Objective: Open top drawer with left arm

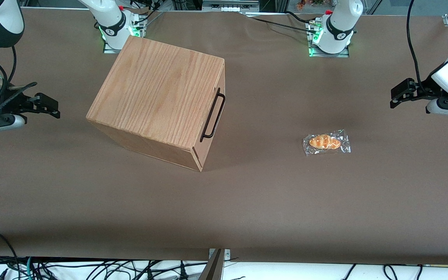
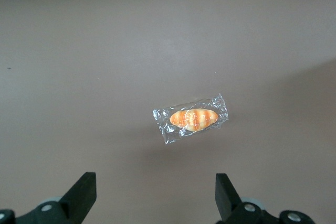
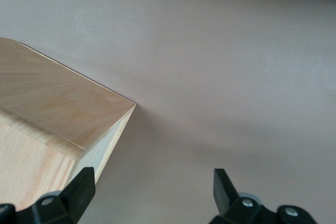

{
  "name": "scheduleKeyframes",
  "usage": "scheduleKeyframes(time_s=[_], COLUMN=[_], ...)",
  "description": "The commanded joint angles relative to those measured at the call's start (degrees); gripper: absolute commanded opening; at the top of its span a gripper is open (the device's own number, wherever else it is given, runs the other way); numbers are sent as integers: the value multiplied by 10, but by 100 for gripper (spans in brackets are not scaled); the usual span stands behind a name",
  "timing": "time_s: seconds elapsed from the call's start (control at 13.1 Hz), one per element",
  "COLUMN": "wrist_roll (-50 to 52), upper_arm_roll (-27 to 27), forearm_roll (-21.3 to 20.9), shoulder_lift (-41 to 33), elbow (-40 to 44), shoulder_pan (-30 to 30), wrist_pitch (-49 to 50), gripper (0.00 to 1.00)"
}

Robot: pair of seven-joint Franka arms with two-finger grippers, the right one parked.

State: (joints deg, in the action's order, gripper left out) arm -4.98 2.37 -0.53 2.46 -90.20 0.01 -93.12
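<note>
The oak cabinet [image 1: 158, 97] stands on the brown table toward the parked arm's end. Its front faces the working arm's end, and the top drawer [image 1: 221, 83] is shut flush, with its long black bar handle [image 1: 213, 115] standing out from the front. My left gripper [image 1: 395, 96] hovers above the table at the working arm's end, far from the handle, with the fingers wide open and nothing between them. In the left wrist view the gripper [image 2: 155, 182] looks down on the wrapped bread roll on the table.
A wrapped bread roll [image 1: 326, 142] lies on the table between the cabinet and my gripper; the left wrist view also shows this roll [image 2: 192, 119]. A corner of the cabinet [image 3: 52, 108] shows in the right wrist view. Cables hang at the table's near edge.
</note>
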Motion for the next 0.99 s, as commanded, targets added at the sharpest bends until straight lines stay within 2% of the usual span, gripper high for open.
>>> scheduleKeyframes(time_s=[0.0, 0.61, 0.92], wrist_roll=[-7, -11, -6], upper_arm_roll=[2, 2, 11], forearm_roll=[-8, -1, 10], shoulder_lift=[-6, -1, 38], elbow=[-5, -5, -4], shoulder_pan=[3, -1, -34], wrist_pitch=[-5, -7, -7], gripper=[100, 100, 100])
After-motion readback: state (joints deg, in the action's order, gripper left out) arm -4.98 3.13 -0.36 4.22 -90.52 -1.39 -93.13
